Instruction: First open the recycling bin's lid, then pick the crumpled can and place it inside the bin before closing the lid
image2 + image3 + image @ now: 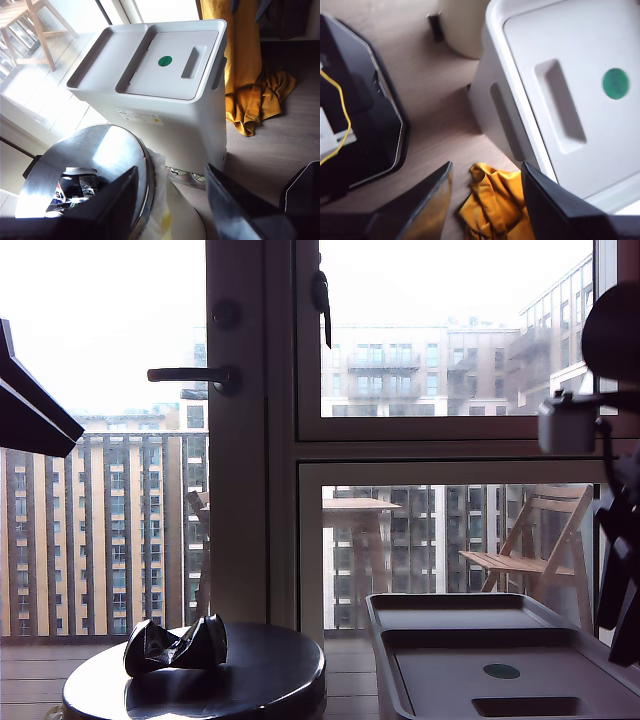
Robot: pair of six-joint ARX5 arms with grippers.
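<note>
Can on round table, just beside first tool, jaws apart.

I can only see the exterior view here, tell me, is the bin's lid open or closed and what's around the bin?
Observer: The lid lies shut and flat on the recycling bin, as my first wrist view shows.
Operator: Anything on the floor beside it?
Observer: A yellow cloth lies crumpled against the bin's side.
Operator: Are the grippers holding anything?
Observer: No. My first gripper and my second gripper are both open and empty.
Operator: And the can?
Observer: The crumpled can lies on the round table.
</note>
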